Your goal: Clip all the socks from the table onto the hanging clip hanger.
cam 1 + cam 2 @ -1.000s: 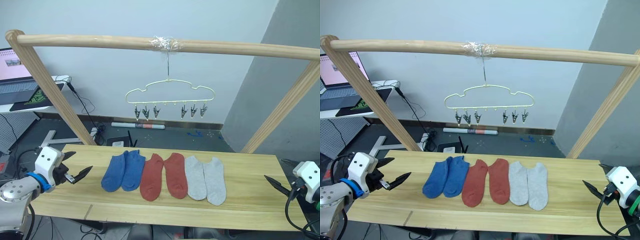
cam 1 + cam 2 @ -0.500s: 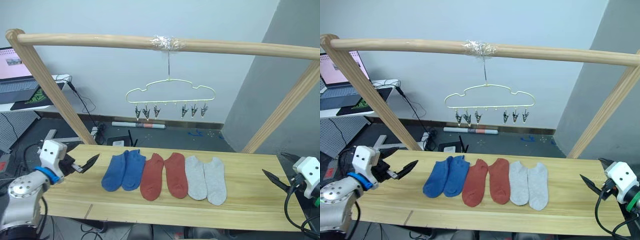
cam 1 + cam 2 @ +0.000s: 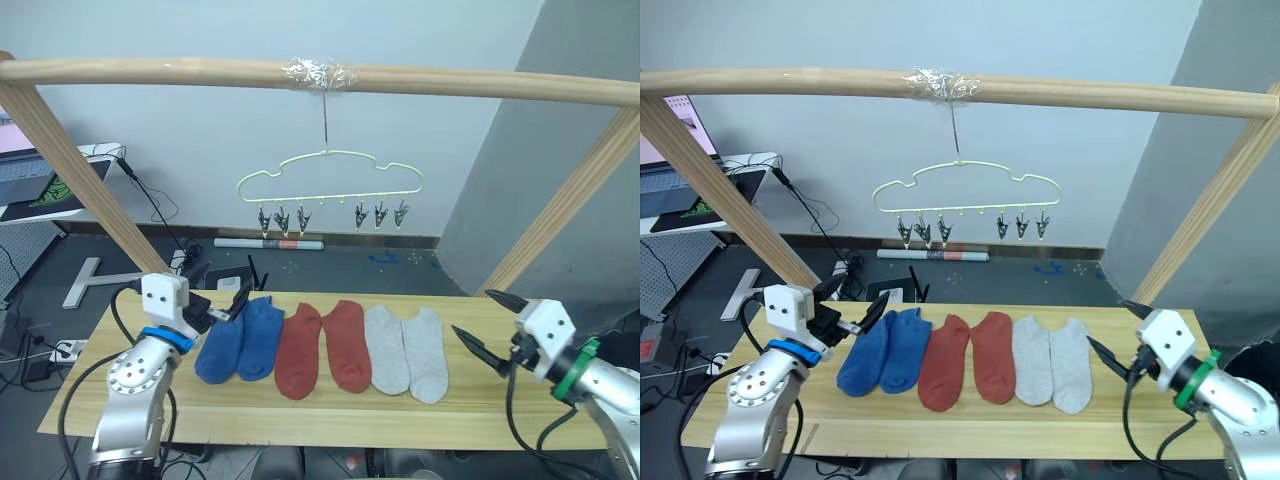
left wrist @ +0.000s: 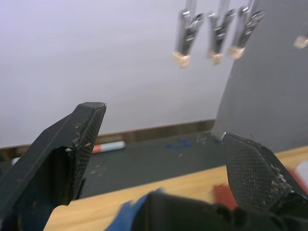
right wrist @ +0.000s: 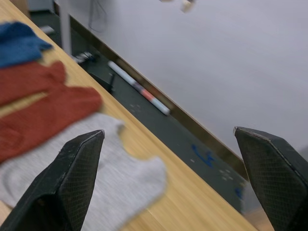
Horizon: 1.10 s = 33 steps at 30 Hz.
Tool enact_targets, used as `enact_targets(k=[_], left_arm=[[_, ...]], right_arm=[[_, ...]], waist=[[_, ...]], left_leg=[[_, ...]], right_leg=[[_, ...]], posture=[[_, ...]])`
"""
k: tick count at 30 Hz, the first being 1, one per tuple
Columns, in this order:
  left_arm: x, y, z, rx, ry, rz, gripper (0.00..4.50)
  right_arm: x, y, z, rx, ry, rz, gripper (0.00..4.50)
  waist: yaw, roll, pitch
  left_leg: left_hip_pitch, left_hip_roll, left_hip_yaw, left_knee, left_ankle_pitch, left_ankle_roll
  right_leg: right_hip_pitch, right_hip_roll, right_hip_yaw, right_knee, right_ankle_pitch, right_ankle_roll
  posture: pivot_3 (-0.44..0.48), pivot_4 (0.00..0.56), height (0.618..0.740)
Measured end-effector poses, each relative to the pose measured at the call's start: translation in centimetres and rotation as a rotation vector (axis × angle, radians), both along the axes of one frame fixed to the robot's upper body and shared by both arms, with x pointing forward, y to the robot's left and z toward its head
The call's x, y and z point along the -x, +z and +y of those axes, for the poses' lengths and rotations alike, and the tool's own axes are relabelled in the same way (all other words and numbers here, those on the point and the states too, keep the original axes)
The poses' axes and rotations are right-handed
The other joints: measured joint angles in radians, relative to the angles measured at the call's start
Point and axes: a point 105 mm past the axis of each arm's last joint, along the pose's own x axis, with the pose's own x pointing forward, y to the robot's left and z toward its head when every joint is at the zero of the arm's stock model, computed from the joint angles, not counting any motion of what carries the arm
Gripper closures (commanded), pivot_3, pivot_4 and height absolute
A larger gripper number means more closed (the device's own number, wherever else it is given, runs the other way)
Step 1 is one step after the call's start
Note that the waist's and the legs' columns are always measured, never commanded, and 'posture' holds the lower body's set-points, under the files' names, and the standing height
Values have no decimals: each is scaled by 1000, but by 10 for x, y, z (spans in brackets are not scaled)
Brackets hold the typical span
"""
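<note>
Socks (image 3: 322, 347) lie in a row on the surface (image 3: 300, 425). Left gripper (image 3: 228, 303) fingers are spread beside the blue pair. Right gripper (image 3: 487, 324) is spread too, grasping nothing.

- you are looking at a lab or test room, not a home.
- a laptop (image 3: 670, 180) sits on a side desk, cables (image 3: 805, 215) trail over the dark floor (image 3: 970, 280).
- a bare wooden frame (image 3: 940, 88) stands against plain walls.

The left gripper (image 3: 226, 304) with its two black fingers hovers low, jaws spread wide apart. The right gripper (image 3: 487, 325) mirrors it opposite, jaws likewise parted, empty.
</note>
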Motion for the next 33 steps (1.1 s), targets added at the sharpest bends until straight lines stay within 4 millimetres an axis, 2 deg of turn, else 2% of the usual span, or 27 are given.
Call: enact_targets(k=[1, 5, 8, 10, 11, 16, 20, 24, 27, 33], left_arm=[[-6, 3, -11, 25, 13, -27, 21], [-21, 20, -32, 49, 35, -108, 21], [-28, 30, -41, 46, 19, -143, 21], [-31, 29, -40, 46, 35, -138, 21], [-33, 27, -37, 52, 49, -131, 202], [-40, 31, -37, 75, 82, -150, 1480], [-42, 30, -39, 87, 84, -142, 1480], [-48, 37, -49, 103, 67, -162, 1480], [-54, 40, -49, 99, 82, -171, 1480], [-64, 34, -47, 91, 104, -155, 1480]], right_arm=[[-5, 4, 19, -41, 28, -17, 0], [-16, 27, 64, -117, 122, -77, 0], [-19, 40, 80, -135, 167, -106, 0], [-21, 40, 81, -136, 161, -99, 0], [-23, 42, 82, -136, 158, -102, 0], [-27, 49, 85, -148, 169, -107, 0], [-29, 50, 86, -145, 170, -99, 0], [-30, 59, 91, -152, 189, -116, 0], [-29, 65, 95, -168, 209, -123, 0], [-30, 69, 100, -170, 231, -112, 0]], waist=[[0, 0, 4], [1, -2, 20], [3, -1, 21], [4, -1, 21], [5, -1, 23], [4, -2, 33], [3, -3, 42], [3, -3, 47], [2, -3, 47], [0, -2, 50]], left_leg=[[0, 0, 0, 1, 0, 0], [-5, 0, -2, 4, 0, 0], [-16, -1, -4, 5, 0, 0], [-17, -2, -5, 5, 0, 0], [-17, -2, -5, 5, 0, 0], [-18, -2, -7, 5, 0, 0], [-18, -2, -7, 5, 0, 0], [-18, -2, -7, 5, 0, 0], [-18, -2, -7, 5, 0, 0], [-19, -2, -7, 5, 0, 0]], right_leg=[[0, 0, 0, 0, 0, 0], [-3, 0, -2, 0, 1, 1], [-11, 0, -6, -1, 1, 1], [-11, -1, -6, -2, 1, 1], [-11, -2, -6, -3, 1, 1], [-11, -2, -7, -3, 1, 1], [-11, -1, -8, -3, 1, 1], [-11, -1, -8, -3, 1, 1], [-11, -1, -8, -4, 1, 1], [-11, -1, -9, -6, 2, 2]], posture=[[-38, 173, 705], [-31, 187, 705], [-27, 190, 705], [-25, 192, 705], [-26, 195, 705], [-32, 200, 705], [-43, 204, 705], [-51, 205, 705], [-59, 206, 705], [-74, 206, 705]])
